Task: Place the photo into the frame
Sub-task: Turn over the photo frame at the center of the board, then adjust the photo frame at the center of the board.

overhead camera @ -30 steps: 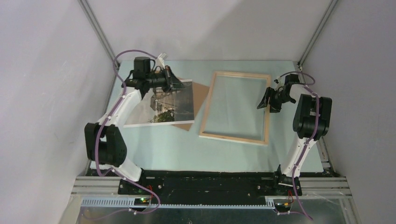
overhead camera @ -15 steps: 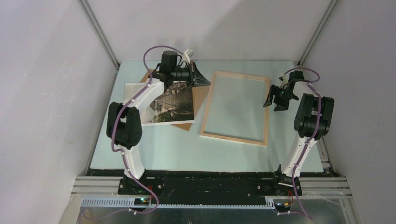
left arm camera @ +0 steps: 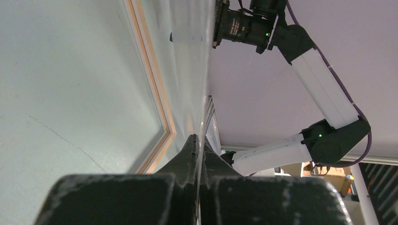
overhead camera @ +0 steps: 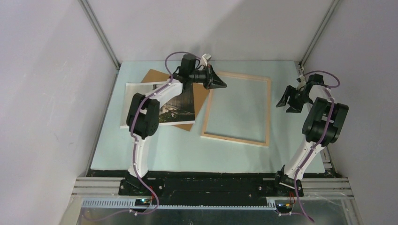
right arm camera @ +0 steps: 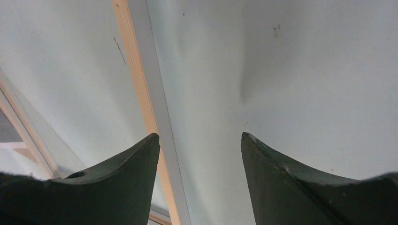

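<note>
Robotics lab cell: 2 bench-bolted arms (overhead camera: 141, 117), plain grey panel walls (overhead camera: 42, 93), alu. extrusion rail (overhead camera: 97, 30), mint mat (overhead camera: 187, 150).

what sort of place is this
Probably a robot lab test cell: plain grey panels on metal struts enclose a pale green table, left arm and right arm bolted at its near edge, a frame and photo laid out.

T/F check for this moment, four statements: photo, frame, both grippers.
1. The photo sits inside the frame. False: it lies left of the frame, on the brown board.
2. The left gripper is shut. True.
3. The right gripper grips the frame. False: it is open and empty, beside the frame's right rail.
4. The frame lies flat on the table. True.
</note>
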Controlling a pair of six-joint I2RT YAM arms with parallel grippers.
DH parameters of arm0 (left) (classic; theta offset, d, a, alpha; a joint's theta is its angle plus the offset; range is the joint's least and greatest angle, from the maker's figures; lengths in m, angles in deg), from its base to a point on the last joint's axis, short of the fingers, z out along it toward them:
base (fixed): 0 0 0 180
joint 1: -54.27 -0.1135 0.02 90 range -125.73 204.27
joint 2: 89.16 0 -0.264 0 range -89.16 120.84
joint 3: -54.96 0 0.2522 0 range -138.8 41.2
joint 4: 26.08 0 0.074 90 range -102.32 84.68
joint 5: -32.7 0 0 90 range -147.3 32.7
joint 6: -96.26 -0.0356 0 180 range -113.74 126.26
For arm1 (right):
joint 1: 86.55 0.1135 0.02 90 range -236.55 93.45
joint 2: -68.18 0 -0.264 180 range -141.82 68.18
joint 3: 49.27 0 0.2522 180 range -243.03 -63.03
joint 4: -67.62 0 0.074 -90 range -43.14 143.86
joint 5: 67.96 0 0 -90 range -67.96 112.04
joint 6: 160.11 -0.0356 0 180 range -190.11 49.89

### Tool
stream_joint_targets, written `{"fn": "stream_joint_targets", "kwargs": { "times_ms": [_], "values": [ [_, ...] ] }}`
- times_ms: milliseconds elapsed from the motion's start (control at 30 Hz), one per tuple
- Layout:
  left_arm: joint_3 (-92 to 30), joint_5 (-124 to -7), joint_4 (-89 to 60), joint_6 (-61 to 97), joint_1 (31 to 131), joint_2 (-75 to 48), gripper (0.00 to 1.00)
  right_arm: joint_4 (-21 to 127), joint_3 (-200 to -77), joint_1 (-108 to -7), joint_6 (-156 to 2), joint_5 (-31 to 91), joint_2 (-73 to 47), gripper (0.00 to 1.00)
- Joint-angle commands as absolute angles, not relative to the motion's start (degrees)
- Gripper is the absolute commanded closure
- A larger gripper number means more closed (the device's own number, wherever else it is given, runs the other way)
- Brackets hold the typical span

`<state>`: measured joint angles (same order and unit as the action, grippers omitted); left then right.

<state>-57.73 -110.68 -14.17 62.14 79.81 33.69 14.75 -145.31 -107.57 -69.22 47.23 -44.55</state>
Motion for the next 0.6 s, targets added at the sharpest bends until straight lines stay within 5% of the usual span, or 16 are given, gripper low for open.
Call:
{"fn": "stream_joint_targets", "kwargs": {
  "times_ms": [0, 567],
  "values": [
    [-62.3, -113.6, -19.3, 65.5, 80.9, 36.1, 1.0, 14.7, -143.5, -108.4, -68.1, 49.7, -42.1, 0.32],
    [-64.6, -115.1, -16.5, 60.5, 81.3, 43.7, 1.0, 15.6, -141.0, -108.7, -67.7, 51.9, -42.0, 0.35]
  ]
}}
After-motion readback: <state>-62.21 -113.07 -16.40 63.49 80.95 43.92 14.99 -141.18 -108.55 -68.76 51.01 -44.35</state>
